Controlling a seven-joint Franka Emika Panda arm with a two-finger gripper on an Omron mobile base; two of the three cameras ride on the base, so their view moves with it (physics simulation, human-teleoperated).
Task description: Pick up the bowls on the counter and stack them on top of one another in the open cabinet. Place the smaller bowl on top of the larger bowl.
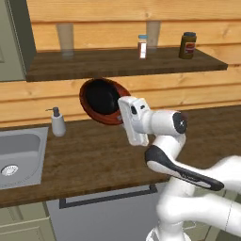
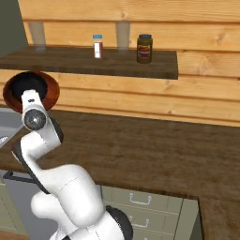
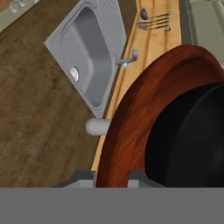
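Inside larger bowl (image 1: 92, 109), smaller bowl (image 1: 101, 96)

Close before us we see the larger bowl (image 3: 131, 113), reddish-brown and tilted, with the smaller bowl (image 3: 192, 140) black inside it, and behind them the counter (image 3: 35, 113) with its steel sink (image 3: 83, 52), a tap (image 3: 127, 59) and a pale soap bottle (image 3: 97, 126) beside the bowl's rim.

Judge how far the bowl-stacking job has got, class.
Done: the black bowl already sits inside the brown bowl. In hand: the gripper holds the brown bowl's rim, both tilted above the counter. Left: setting them on the shelf.
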